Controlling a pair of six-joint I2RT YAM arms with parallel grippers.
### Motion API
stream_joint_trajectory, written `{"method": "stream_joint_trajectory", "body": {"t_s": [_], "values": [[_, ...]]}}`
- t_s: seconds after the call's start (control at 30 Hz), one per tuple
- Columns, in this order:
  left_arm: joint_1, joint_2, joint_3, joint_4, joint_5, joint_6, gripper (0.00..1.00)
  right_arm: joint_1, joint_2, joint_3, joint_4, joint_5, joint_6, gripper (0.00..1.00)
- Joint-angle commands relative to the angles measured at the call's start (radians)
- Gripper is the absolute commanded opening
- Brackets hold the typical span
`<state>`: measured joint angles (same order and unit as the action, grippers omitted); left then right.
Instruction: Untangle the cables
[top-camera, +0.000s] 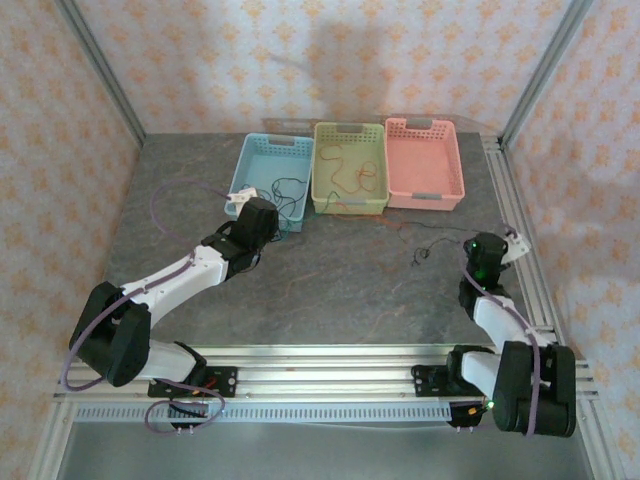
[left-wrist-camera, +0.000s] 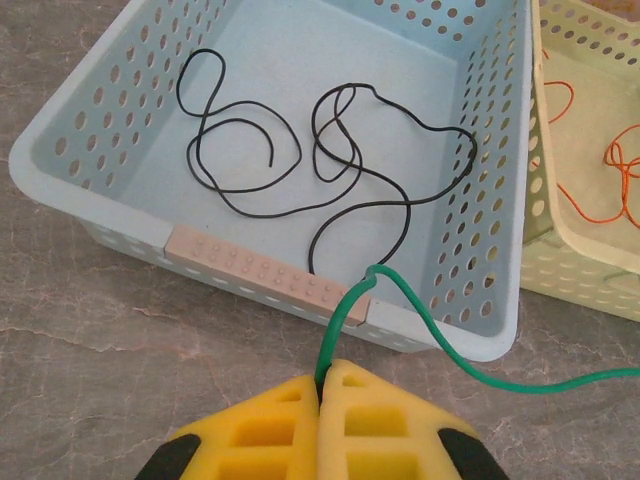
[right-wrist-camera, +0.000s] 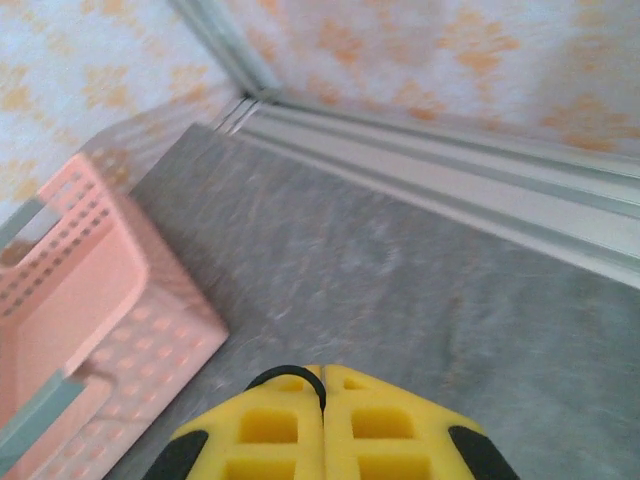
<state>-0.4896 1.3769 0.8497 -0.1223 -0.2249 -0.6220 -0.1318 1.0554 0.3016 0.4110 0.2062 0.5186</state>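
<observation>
Left gripper (left-wrist-camera: 320, 378), jaws fully closed on the green cable (left-wrist-camera: 380, 269), at the near rim of the blue basket (left-wrist-camera: 40, 165), which sits toward the table's far-left corner. The green cable rises from your pads, arches against the rim beside the tan handle insert (left-wrist-camera: 265, 275), then trails right and up over the near rim of the green basket (left-wrist-camera: 560, 255). Lift first, then draw back and right, so the arch clears the rim rather than tugging the light basket. Move slowly: the free end of the black cable (left-wrist-camera: 470, 155), which lies in loose loops on the basket floor, stops just beside the arch, and you cannot tell whether the two touch. The orange cable (left-wrist-camera: 615, 160) lies coiled in the green basket, apart from both. Right gripper (right-wrist-camera: 323, 375), near the table's right edge by the pink basket (right-wrist-camera: 150, 290), is likewise closed, and a black strand (right-wrist-camera: 285, 372) curving over one fingertip into the seam appears pinched there; hold it steady so that its slack stays out of the green cable's path. Cables: thin, round, smooth-jacketed, limp enough to hold curls. Baskets: rectangular moulded plastic, perforated walls, rounded rims that may snag a wire. Pads: yellow, ribbed, with some give. Table: matte grey, stone-patterned, offering little slip.
</observation>
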Motion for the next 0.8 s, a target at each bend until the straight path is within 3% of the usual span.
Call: {"method": "stream_joint_trajectory", "body": {"t_s": [0.0, 0.5, 0.67, 0.77], "values": [[0.021, -0.048, -0.025, -0.015, -0.062, -0.041, 0.0, -0.023, -0.045, -0.03, 0.021, 0.095, 0.063, 0.0], [0.143, -0.148, -0.156, 0.026, -0.052, -0.191, 0.0, -0.136, -0.093, -0.078, -0.028, 0.158, 0.154, 0.0], [0.168, -0.131, -0.15, 0.037, 0.007, -0.185, 0.0, -0.135, -0.054, -0.08, 0.057, 0.049, 0.127, 0.0], [0.167, -0.139, -0.159, 0.063, 0.033, -0.172, 0.0, -0.135, -0.014, -0.075, 0.164, -0.118, 0.087, 0.0]]}}
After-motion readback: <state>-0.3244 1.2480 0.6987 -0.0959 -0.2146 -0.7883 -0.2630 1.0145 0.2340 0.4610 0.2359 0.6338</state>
